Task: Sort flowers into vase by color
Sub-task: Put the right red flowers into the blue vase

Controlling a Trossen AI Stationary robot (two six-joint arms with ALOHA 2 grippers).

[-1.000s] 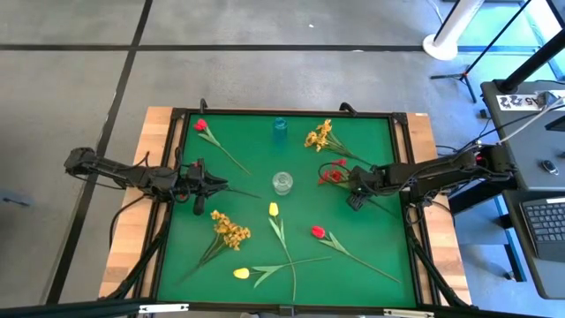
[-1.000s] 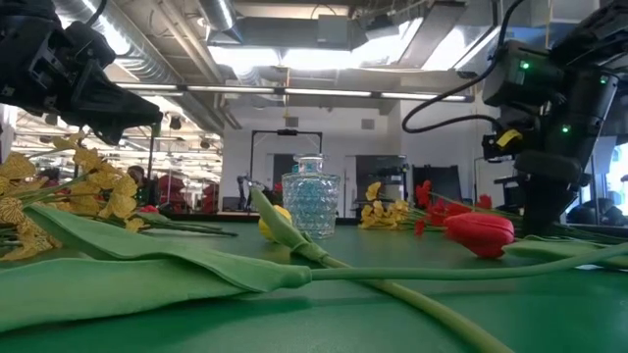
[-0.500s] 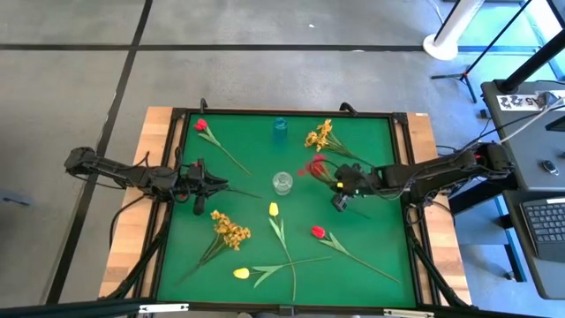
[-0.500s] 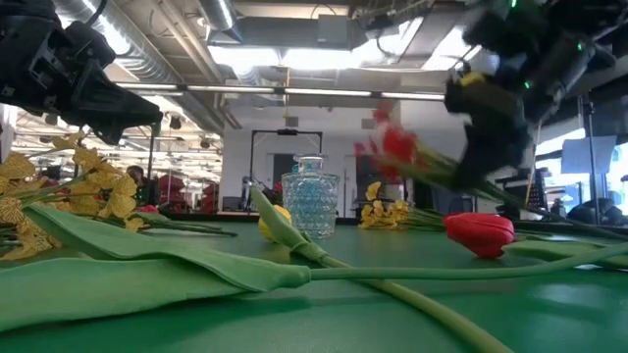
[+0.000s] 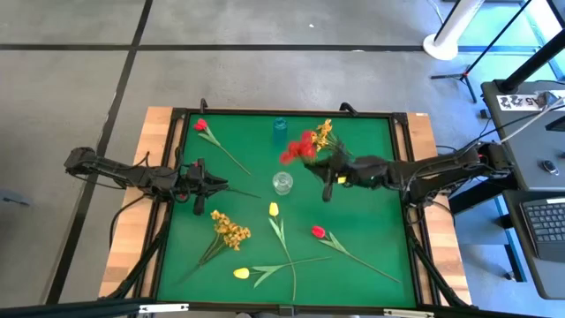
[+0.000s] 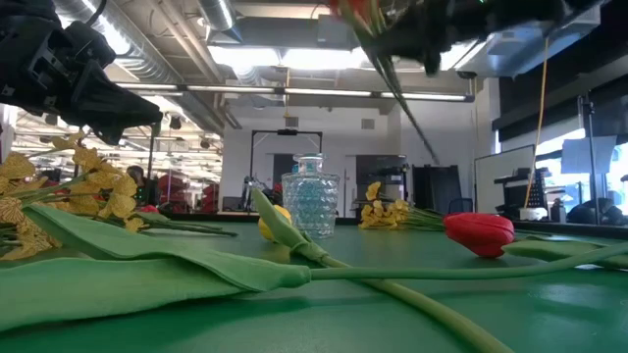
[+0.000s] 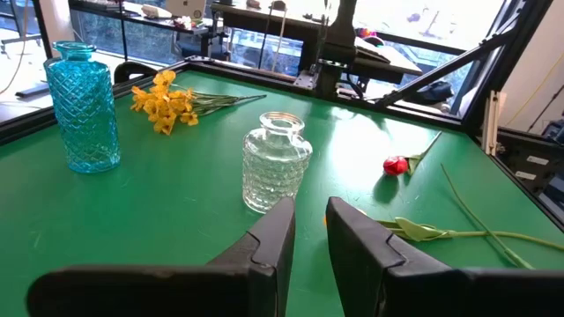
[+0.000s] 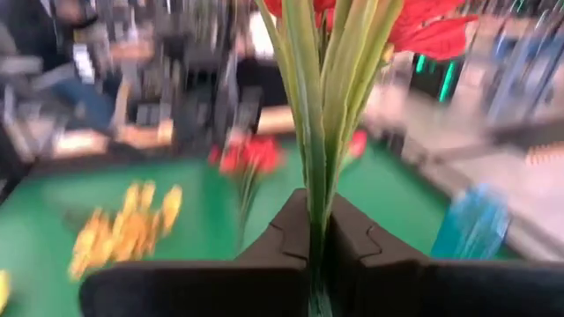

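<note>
My right gripper (image 5: 329, 179) is high over the mat, just right of the clear glass vase (image 5: 282, 183), and shut on a spray of small red blossoms (image 5: 298, 147). The blossoms stand above the fingers in the right wrist view (image 8: 414, 26). In the low view the spray's stem (image 6: 397, 83) slants down from the picture's top. My left gripper (image 7: 308, 231) hovers left of the clear vase (image 7: 276, 163) with a narrow gap between its fingers. The blue vase (image 5: 280, 126) stands near the far edge. My right gripper pinches the red spray's bundle of green stems (image 8: 315, 189) between its two fingers, below the blossoms. The spray is lifted clear of the mat. Its blossoms point away from the gripper, and the stem's free end (image 6: 432, 155) hangs below in the air.
Lying on the green mat are a yellow spray (image 5: 320, 134) near the far edge, a red tulip (image 5: 201, 124) far left, a yellow spray (image 5: 229, 228), two yellow tulips (image 5: 274, 209) (image 5: 241, 273) and a red tulip (image 5: 318, 231) on the near half. A raised frame (image 5: 402, 212) borders the mat.
My right gripper has risen from the mat with the red spray and moved toward the table's left, toward the clear vase. The spray, which lay on the mat, is now lifted clear and has swung so that its blossoms lie far-left of the gripper.
</note>
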